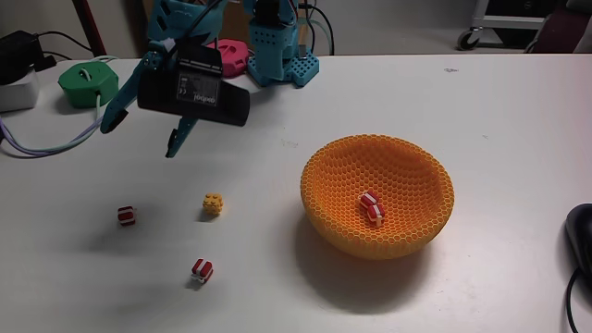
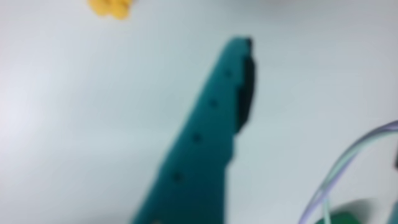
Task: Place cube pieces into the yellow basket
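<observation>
We are seeing the yellow basket (image 1: 377, 196) sitting mouth-up at right-centre on the table (image 1: 499, 111); the hand (image 1: 143, 137), upper left, is hanging spread apart, empty.

White table (image 1: 481, 102), wheeled cart (image 1: 504, 32) behind, dark backdrop

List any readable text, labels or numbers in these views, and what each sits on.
White label on the black motor block on the arm, fixed view: small print and a logo-like mark, too small and apparently upside down to read.
Striped cubes, yellow cube, basket: no text.
Wrist view: blurred, no text visible.
</observation>
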Available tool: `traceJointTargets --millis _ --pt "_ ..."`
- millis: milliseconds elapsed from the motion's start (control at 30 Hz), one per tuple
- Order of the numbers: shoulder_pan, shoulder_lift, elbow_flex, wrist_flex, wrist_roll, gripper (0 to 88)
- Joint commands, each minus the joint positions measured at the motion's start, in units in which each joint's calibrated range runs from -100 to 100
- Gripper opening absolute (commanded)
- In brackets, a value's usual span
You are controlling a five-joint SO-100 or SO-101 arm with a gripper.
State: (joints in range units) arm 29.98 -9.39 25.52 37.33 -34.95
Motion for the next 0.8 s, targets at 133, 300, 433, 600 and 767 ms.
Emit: traceJointTargets --millis 133,300,433,600,767 --pt "1.43 9.68 1.20 -14.39 -2.93 36.0" --pt "1.33 15.55 2.07 -23.25 -4.44 35.1" --pt "1.89 19.15 2.07 -28.46 -5.47 34.2" --pt "2.27 23.13 1.20 -32.46 -5.96 29.4" --pt "2.82 26.44 1.40 -35.94 -5.96 25.3"
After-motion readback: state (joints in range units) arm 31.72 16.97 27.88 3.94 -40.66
